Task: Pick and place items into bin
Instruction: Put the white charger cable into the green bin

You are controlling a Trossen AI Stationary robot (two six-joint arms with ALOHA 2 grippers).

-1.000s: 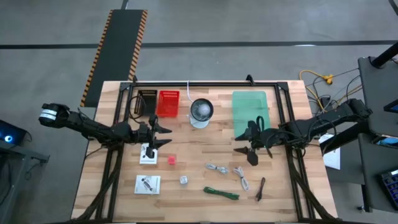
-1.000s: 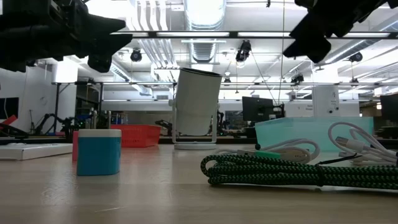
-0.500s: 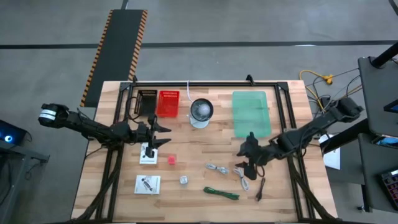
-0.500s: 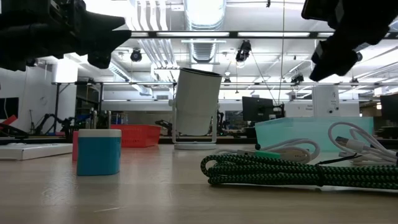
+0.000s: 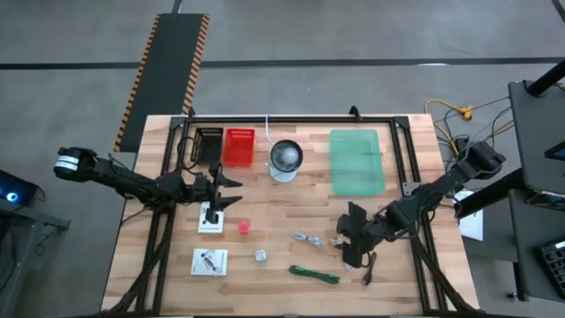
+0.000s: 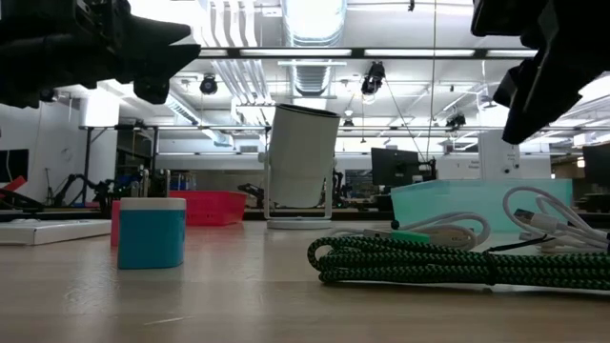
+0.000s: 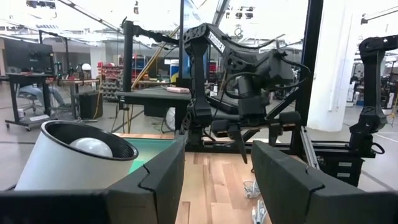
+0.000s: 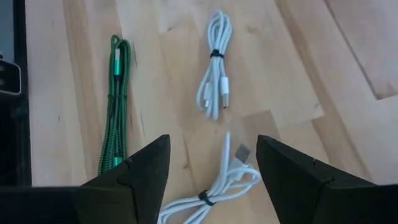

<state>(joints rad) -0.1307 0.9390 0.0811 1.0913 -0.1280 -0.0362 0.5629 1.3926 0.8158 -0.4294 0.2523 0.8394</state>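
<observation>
My right gripper (image 5: pixel 347 246) (image 8: pixel 211 186) is open and hovers over a white coiled cable (image 8: pixel 208 190) near the table's near right part, touching nothing. A second white cable (image 5: pixel 306 238) (image 8: pixel 214 87) and a green braided cable (image 5: pixel 313 274) (image 8: pixel 115 106) lie flat beside it. A dark bundled cable lies to the right of the gripper. A red cube (image 5: pixel 244 227), a silver cube (image 5: pixel 261 256) and two white cards (image 5: pixel 210 218) (image 5: pixel 210 261) rest on the left half. My left gripper (image 5: pixel 231 190) (image 7: pixel 217 180) is open above the upper card.
At the far side stand a green translucent bin (image 5: pixel 357 161), a red bin (image 5: pixel 238 146), a dark bin (image 5: pixel 209 144) and a round white lamp (image 5: pixel 285 159). A black frame (image 5: pixel 291 119) edges the table. Bare wood lies between the cubes and the bins.
My right gripper has travelled from beside the green bin toward the table's near edge and a little left, and now stands over the white cables. It has stayed open. The left arm and all the items have kept still.
</observation>
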